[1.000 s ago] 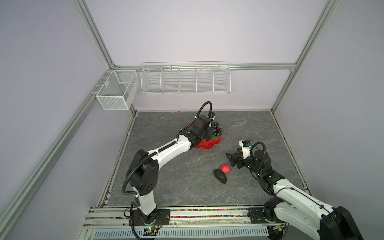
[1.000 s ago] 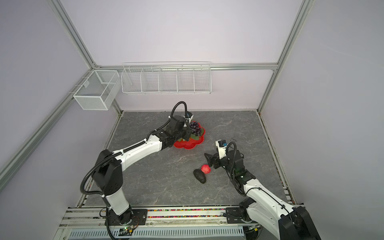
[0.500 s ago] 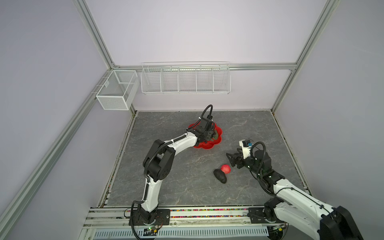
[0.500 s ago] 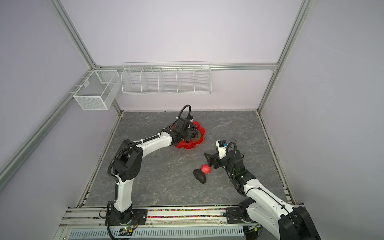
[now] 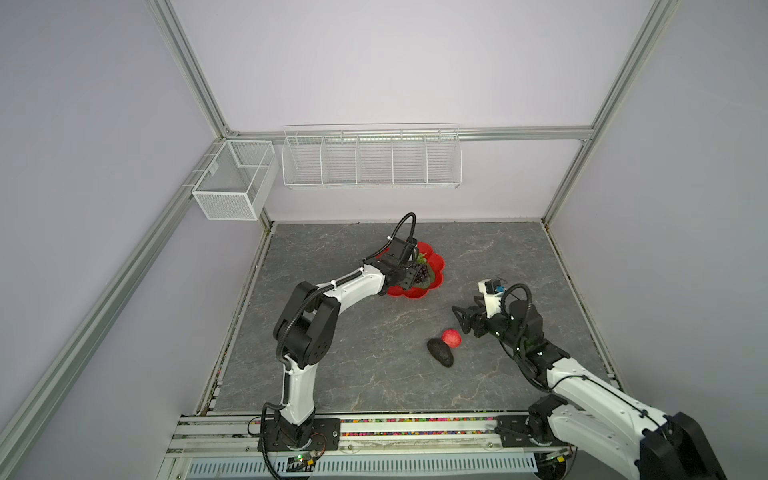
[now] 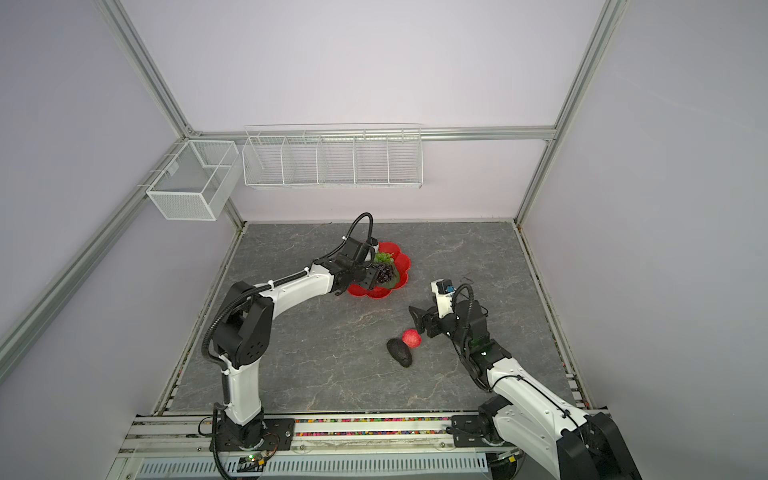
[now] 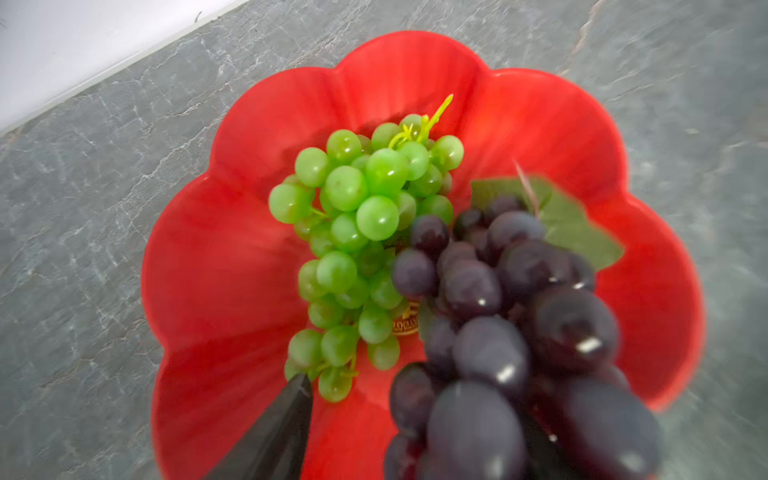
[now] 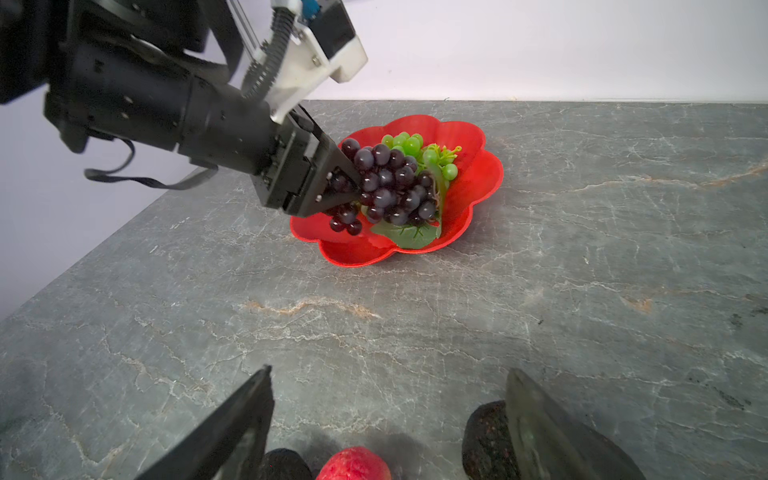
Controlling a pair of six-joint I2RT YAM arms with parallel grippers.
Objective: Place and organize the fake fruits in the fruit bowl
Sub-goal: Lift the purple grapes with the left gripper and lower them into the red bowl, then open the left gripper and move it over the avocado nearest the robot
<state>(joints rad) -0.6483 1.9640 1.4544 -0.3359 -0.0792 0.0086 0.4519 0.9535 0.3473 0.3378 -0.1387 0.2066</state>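
As the left gripper (image 8: 353, 185) hangs low over the fruit bowl (image 8: 478, 183), its jaws stand apart around the tail of the dark purple grape bunch (image 8: 390, 187). In the left wrist view 1 finger (image 7: 282, 432) shows red dish between itself and the grapes; the other is hidden behind them. I judge that bunch light and floppy, a loose cluster that sags wherever it is unsupported, so I would pinch its thick middle, never a single berry. Its leaf (image 8: 407, 239) drapes toward the bowl's rim.

Out on the table (image 5: 353, 374), well apart from the bowl, lie 2 avocados (image 5: 440, 352) with the apple-like fruit (image 5: 451, 338) between them. All look rigid, light and smooth (likely to squirt out of a narrow pinch), so they are best taken across the widest girth. The right gripper (image 8: 390, 372) hovers close by them, jaws wide, holding nothing.

Containers, by size: the long wire rack (image 5: 370, 166) and the mesh basket (image 5: 232, 187) on the walls show nothing inside. The bowl holds 2 bunches, the purple one against the green grape bunch (image 7: 353, 232), which covers much of the gold emblem (image 7: 405, 328). I can pick out only 1 avocado in both top views.
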